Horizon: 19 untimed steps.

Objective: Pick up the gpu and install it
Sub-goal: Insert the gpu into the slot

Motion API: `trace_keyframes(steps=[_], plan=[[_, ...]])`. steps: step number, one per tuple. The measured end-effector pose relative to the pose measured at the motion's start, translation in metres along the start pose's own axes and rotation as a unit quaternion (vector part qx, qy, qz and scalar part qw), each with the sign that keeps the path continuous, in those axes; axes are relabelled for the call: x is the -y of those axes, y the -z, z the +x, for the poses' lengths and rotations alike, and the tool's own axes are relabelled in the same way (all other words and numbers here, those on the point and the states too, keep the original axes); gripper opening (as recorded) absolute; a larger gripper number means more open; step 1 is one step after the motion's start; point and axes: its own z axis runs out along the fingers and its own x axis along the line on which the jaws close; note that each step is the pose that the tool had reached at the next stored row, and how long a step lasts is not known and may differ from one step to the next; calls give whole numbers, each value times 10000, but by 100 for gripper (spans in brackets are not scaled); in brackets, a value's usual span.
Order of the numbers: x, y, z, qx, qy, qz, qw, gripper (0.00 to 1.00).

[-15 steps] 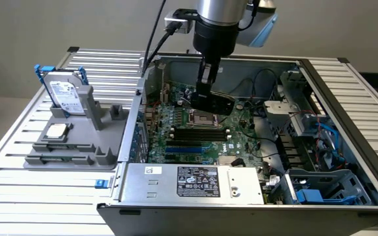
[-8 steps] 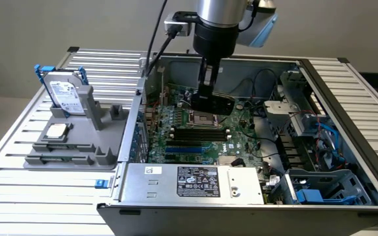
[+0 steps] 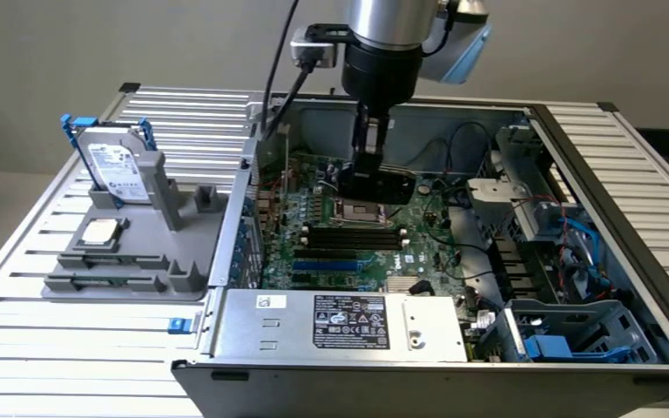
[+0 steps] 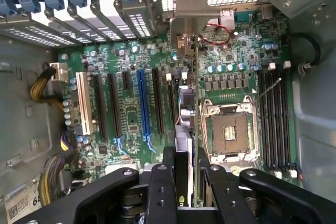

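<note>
1. While hanging low inside the one open computer case (image 3: 451, 383), pinches one graphics card (image 3: 381, 190) in the claw (image 3: 369, 170), both fingers pressed against its flat faces.
2. From the wrist, shows that card (image 4: 185, 114) edge-on, running from the claw (image 4: 185, 182) out to one silver end bracket (image 4: 197, 3) near the perforated back wall.
3. Holds the card on edge over the one green main board (image 3: 428, 248), between the row of long slots and the one square processor socket (image 4: 229, 132). Cannot tell whether card and board touch.
4. Slots counted from the wrist: one white (image 4: 84, 103), one blue (image 4: 142, 108), several black alongside, exact number unclear. Four long memory slots (image 4: 273, 119) on the far side of the socket.
5. Outside the case, on the slatted table (image 3: 79, 348): one grey stand (image 3: 184, 279), with one hard drive (image 3: 114, 165) standing upright in blue clips and one small square chip (image 3: 102, 231) lying flat. All well apart from the claw.
6. Edges: metal case walls on every side of the board, plus one labelled power box (image 3: 347, 322) along the side nearest the exterior camera.
7. Also one blue drive cage (image 3: 567, 335) with cables at the exterior view's right.
8. Open room: straight up through the top of the case and over the slot row. Tighter near the back wall, close to the bracket.
</note>
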Motion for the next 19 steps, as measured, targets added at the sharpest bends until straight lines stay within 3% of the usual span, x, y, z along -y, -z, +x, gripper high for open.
trace_keyframes(steps=[3, 7, 10, 19], plan=[[-4, -15, 0, -33, 105, 8, 9999, 27], [-35, -55, 2, -33, 188, 74, 9998, 27], [-65, -81, 11, -33, 216, 100, 9997, 27], [-121, -133, 45, -35, 300, 105, 9995, 27]])
